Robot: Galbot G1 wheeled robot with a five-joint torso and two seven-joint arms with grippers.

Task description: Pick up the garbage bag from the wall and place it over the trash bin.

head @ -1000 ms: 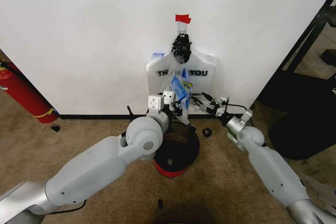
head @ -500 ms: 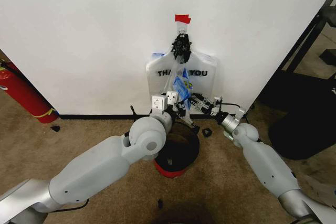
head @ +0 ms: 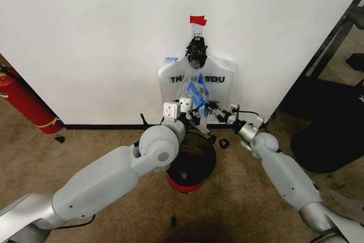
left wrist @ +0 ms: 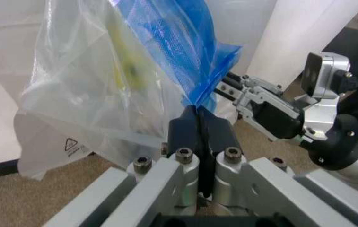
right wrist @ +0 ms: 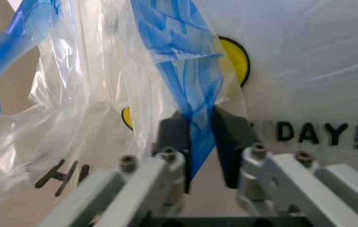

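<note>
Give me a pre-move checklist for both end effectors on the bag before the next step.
1. Left end effector shut on the garbage bag: ok, fingers pressed together on the blue plastic.
2. Right end effector closed on a blue handle: not ok, the strip sits between fingers with a gap left.
3. Bag free of the wall: not ok, it hangs below the black knot.
4. Trash bin under the bag: ok.
5. Bin mouth clear: cannot tell, the left arm covers its left edge.

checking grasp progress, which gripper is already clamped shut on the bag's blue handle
The left gripper: its fingers are pressed together on the blue handle. The right gripper has a gap.
</note>
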